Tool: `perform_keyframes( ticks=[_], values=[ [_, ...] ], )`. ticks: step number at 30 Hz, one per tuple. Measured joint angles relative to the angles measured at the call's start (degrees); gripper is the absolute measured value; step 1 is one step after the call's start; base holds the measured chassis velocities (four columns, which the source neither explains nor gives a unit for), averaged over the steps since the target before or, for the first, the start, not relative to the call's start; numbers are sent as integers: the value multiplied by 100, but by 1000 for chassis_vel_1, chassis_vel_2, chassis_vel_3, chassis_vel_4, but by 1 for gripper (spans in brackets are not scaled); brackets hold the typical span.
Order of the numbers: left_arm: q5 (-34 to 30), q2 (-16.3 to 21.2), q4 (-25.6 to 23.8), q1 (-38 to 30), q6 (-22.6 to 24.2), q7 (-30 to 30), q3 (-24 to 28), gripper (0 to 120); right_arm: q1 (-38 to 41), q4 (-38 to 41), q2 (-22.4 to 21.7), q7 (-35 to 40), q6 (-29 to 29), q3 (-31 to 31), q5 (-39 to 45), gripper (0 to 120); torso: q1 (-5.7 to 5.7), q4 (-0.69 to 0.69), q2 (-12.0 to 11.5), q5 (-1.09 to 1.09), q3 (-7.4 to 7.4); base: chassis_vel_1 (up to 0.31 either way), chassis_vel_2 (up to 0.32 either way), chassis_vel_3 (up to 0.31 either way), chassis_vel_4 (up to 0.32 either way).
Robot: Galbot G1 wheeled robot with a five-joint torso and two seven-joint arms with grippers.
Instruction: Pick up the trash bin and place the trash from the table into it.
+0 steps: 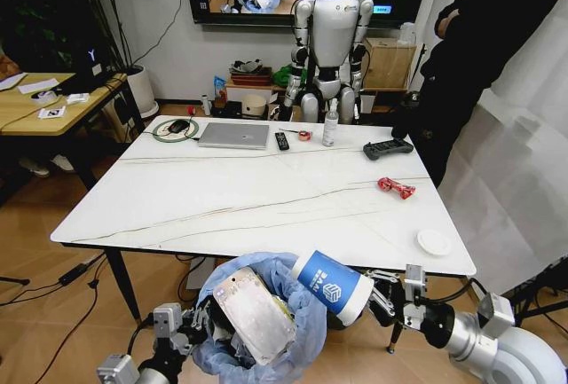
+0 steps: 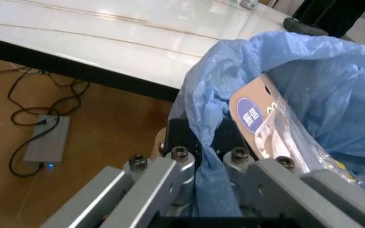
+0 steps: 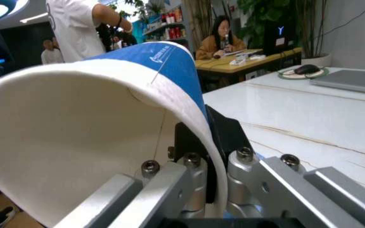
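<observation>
Right wrist view has the right gripper (image 3: 201, 190) clamped on the rim of the blue-white paper cup (image 3: 93, 137), one finger inside the white mouth and the other outside against the blue wall. From the head view that right gripper (image 1: 383, 295) sits at about 5 o'clock, below the near edge of the table (image 1: 266, 198), holding the cup (image 1: 330, 286) on its side with its base pointing toward the trash bin (image 1: 266, 331) just beside it at 6 o'clock. The left gripper (image 2: 198, 164) pinches the bin's light-blue bag (image 2: 309, 66) at the rim, jaws narrow with the plastic between them; in the head view the left gripper (image 1: 191, 324) is at about 7 o'clock against the bin's side. A flat clear plastic package (image 1: 253, 313) with a card backing sticks up out of the bin, tilted. On the table, a red snack wrapper (image 1: 396, 187) lies at 3 o'clock and a white lid (image 1: 434, 242) at 4 o'clock near the right front corner. Toward 12 o'clock, along the far edge, lie a laptop (image 1: 234, 135), a remote (image 1: 281, 141), a bottle (image 1: 330, 127) and a dark controller (image 1: 388, 147).
</observation>
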Motion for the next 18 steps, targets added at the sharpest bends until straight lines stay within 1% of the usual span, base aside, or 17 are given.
perform_keyframes(
  ticks=[3, 5, 10, 11, 16, 18],
  values=[
    [26, -27, -22, 46, 0, 9, 19, 0, 394, -188, -60, 15, -1, -385, 3, 0, 0, 0, 0, 0, 0, 0, 0, 0, 0],
    [30, -32, -25, 55, 0, 10, 22, 0, 478, -226, -66, 21, 2, -472, 8, 0, 0, 0, 0, 0, 0, 0, 0, 0, 0],
    [38, -69, -50, 72, 0, 19, 55, 0, 966, -398, -111, 55, 8, -1045, 83, 0, 0, 0, -1, -1, 0, 0, 0, 0, 0],
    [38, -69, -50, 72, 0, 19, 55, 0, 966, -398, -111, 55, 8, -1045, 83, 0, 0, 0, -1, -1, 0, 0, 0, 0, 0],
    [46, -81, -55, 86, 2, 26, 65, 0, 1368, -549, -171, 86, 11, -1464, 183, 0, 0, 0, -1, -1, 0, 0, 0, 0, 0],
    [48, -82, -55, 86, 2, 27, 65, 0, 1434, -574, -178, 88, 11, -1518, 207, 0, 0, 0, -1, -1, 0, 0, 0, 0, 0]
  ],
)
